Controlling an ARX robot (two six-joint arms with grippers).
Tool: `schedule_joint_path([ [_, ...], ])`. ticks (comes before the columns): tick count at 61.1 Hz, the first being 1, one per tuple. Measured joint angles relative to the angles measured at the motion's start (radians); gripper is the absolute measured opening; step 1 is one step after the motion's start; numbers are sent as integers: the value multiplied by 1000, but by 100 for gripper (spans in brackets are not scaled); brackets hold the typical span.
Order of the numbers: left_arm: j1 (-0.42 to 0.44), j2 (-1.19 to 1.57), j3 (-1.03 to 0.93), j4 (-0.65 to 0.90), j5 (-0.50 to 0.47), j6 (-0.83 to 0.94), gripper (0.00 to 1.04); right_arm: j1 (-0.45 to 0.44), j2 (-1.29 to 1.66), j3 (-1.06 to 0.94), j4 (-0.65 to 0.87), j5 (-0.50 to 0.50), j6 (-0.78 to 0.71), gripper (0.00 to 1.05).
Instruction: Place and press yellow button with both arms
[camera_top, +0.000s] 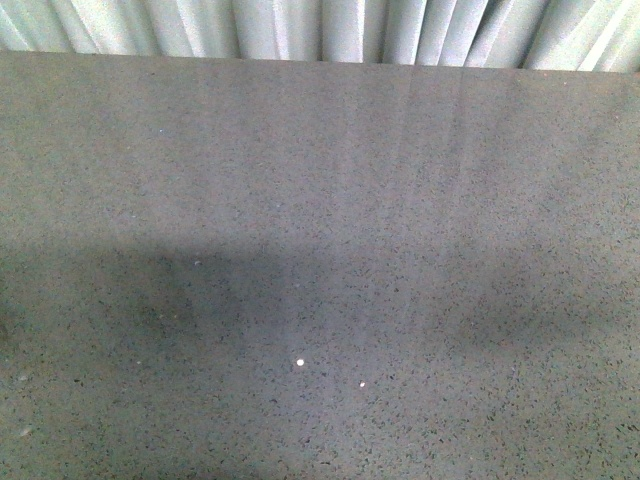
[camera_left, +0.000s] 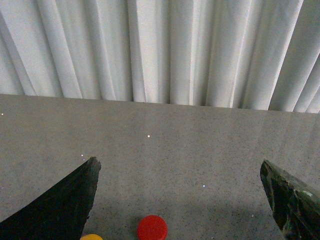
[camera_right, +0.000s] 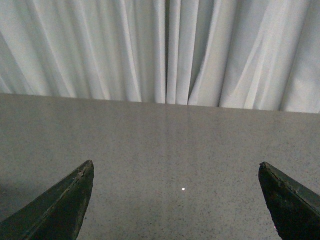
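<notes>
Close by one finger of the wide-spread, empty left claw (camera_left: 178, 161) peeks the round top of the yellow button (camera_left: 91, 236), near a red cap (camera_left: 152, 227). The right claw (camera_right: 175, 163) is spread wide too. A white curtain (camera_top: 300, 30) hangs at twelve o'clock.

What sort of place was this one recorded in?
Likely a lab test bench: a speckled grey table backed by a white pleated curtain, with a red button and a yellow button on it.

left fingers (camera_left: 60, 205) dark, wedge-shaped; right fingers (camera_right: 55, 210) likewise, edges scuffed
</notes>
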Motion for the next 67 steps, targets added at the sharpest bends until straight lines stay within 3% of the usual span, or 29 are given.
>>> schedule_joint_path([
  [39,0,0,0,0,0,0,96,0,0,0,0,0,0,96],
  [41,14,16,9,-29,45,-15,96,0,0,0,0,0,0,96],
  [45,106,139,70,-127,265,-61,96,0,0,0,0,0,0,96],
  [52,247,427,109,57,413,-75,96,0,0,0,0,-2,0,96],
  [67,415,1049,168,602,426,-36,96,0,0,0,0,-1,0,96],
])
